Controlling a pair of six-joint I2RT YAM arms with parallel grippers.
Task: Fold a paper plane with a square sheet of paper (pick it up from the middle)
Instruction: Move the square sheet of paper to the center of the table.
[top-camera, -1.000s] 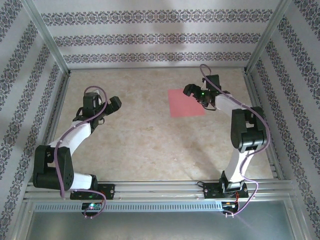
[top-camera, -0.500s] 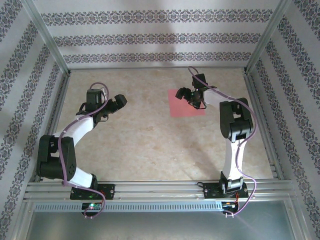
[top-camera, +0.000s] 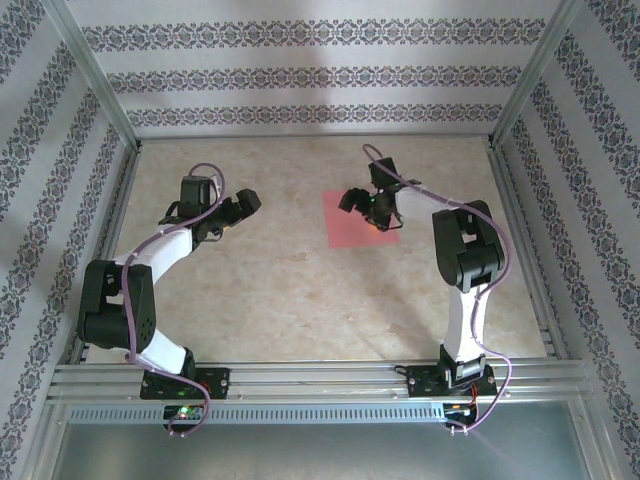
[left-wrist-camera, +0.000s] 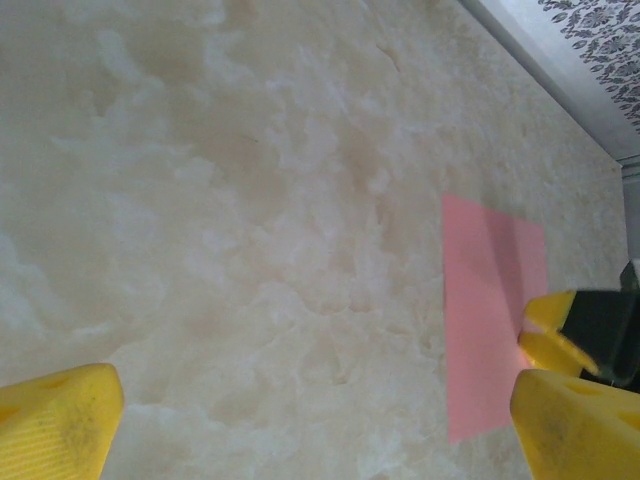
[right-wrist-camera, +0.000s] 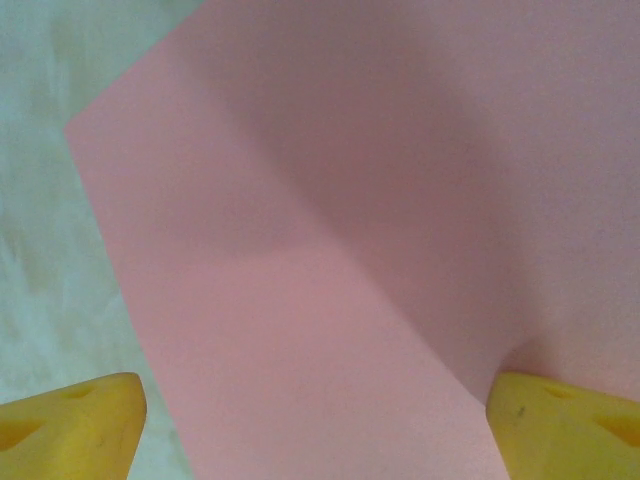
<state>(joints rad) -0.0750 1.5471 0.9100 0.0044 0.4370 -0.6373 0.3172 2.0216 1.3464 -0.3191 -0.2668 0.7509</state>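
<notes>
The square sheet of paper (top-camera: 350, 228) is salmon pink and lies flat and unfolded on the table, right of centre. My right gripper (top-camera: 365, 207) hangs low over its far right part, jaws wide open. In the right wrist view the sheet (right-wrist-camera: 330, 230) spreads under the right gripper (right-wrist-camera: 315, 430), with one yellow fingertip (right-wrist-camera: 560, 420) over the paper and the other (right-wrist-camera: 70, 420) over bare table. My left gripper (top-camera: 237, 210) is open over bare table well left of the sheet (left-wrist-camera: 490, 320). No paper plane is in view.
The beige marbled table (top-camera: 280, 280) is fenced by aluminium rails (top-camera: 300, 378) and patterned walls (top-camera: 310, 75). Bare tabletop lies between the two arms and in front of the sheet.
My right gripper has swung left and come down over the sheet. The sheet has slid a little left and nearer. My left gripper has crept right toward the centre.
</notes>
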